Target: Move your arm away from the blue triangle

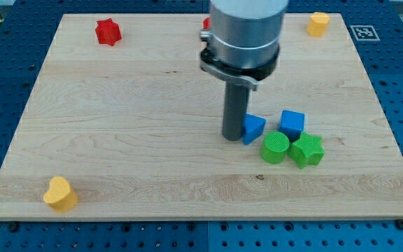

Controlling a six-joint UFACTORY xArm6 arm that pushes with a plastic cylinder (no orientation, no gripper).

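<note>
Contact is how this moment stands in the one camera view: my tip (233, 137) rests on the counter (117, 140) right against the view's left face of the blue triangle (253, 128), touching it or as good as touching. We carry no hand at all, only the bare rod, so there is nothing to call wide, narrow or holding.

The blue triangle lies right of the board's middle, at the left end of a small cluster. A blue cube (292, 124) sits just beside it to the view's right, with a green cylinder (276, 147) and a green star (306, 150) below, close together.

We judge the retreat not yet begun. The next move calls for a slide away from the triangle, toward the view's left or bottom, where the wood is open. Going right would shove the triangle into its neighbours.
</note>
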